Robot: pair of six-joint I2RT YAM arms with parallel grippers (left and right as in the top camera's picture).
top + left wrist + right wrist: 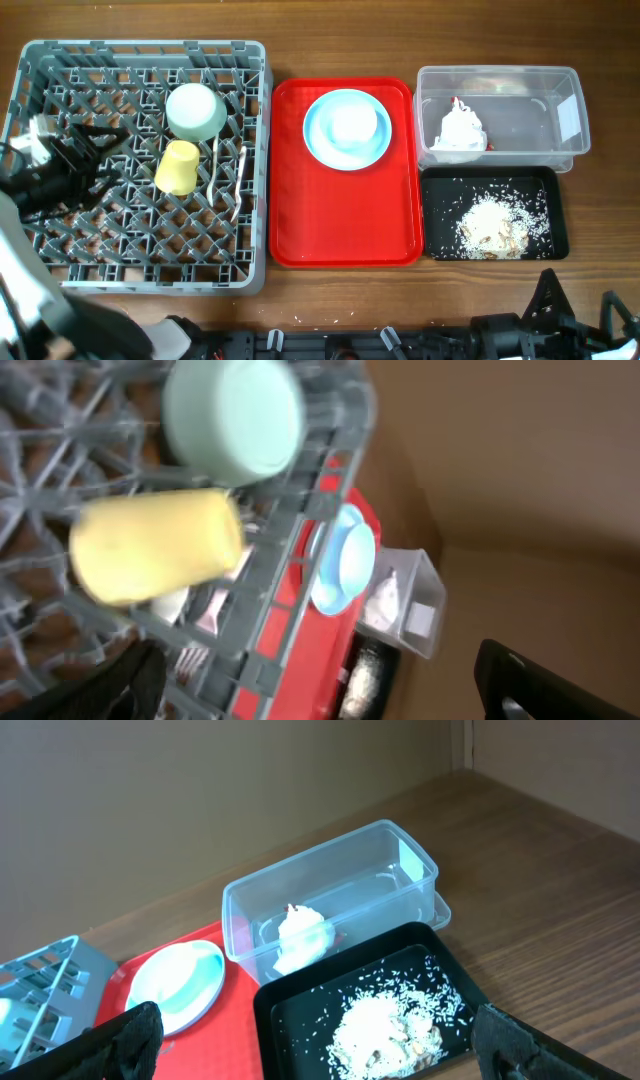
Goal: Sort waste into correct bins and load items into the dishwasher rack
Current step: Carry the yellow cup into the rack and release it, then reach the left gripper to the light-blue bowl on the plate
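Observation:
The grey dishwasher rack (140,250) holds a pale green bowl (195,110), upside down, a yellow cup (178,167) on its side, and white cutlery (238,185) near its right wall. My left gripper (104,158) hangs open over the rack's left part, just left of the cup (155,548), holding nothing. A light blue plate (347,128) rests on the red tray (345,225). The clear tub (530,115) contains a crumpled white napkin (460,128) with a scrap of red at its edge. Rice scraps (492,225) lie in the black tray (440,190). My right gripper (325,1045) is open above the wood in front of the black tray.
The rack fills the left of the wooden table, the red tray stands in the middle, and the two bins sit at the right, clear tub behind the black tray. Bare wood runs along the front edge and the far right.

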